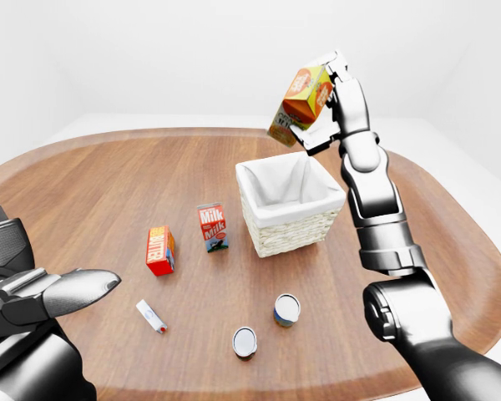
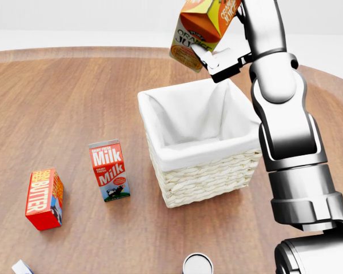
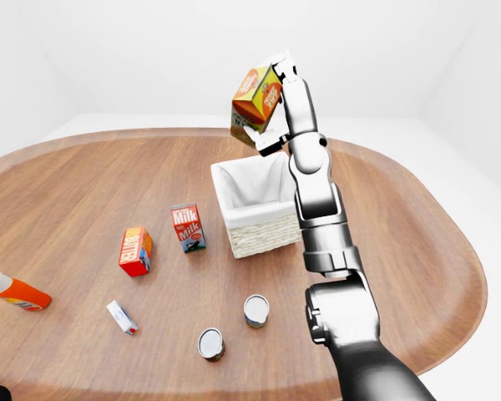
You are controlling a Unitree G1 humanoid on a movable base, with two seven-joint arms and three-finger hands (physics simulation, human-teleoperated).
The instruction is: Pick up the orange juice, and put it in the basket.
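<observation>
Orange juice carton (image 2: 201,29) is up in the air, tilted, gripped by the right hand (image 2: 220,57), sitting at 12 o'clock of the wicker basket (image 2: 208,177) and apart from its rim. Milk carton (image 2: 108,170) stands upright at the basket's 9 o'clock, butter box (image 2: 44,198) further out toward 8. Left arm (image 1: 63,292) hangs low at the left-eye view's 8 o'clock, its hand out of view. Two cans (image 1: 286,309) sit toward 6 on the wooden table (image 2: 57,103).

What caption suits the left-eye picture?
Right hand holds the orange juice carton, tilted, above the basket.
</observation>
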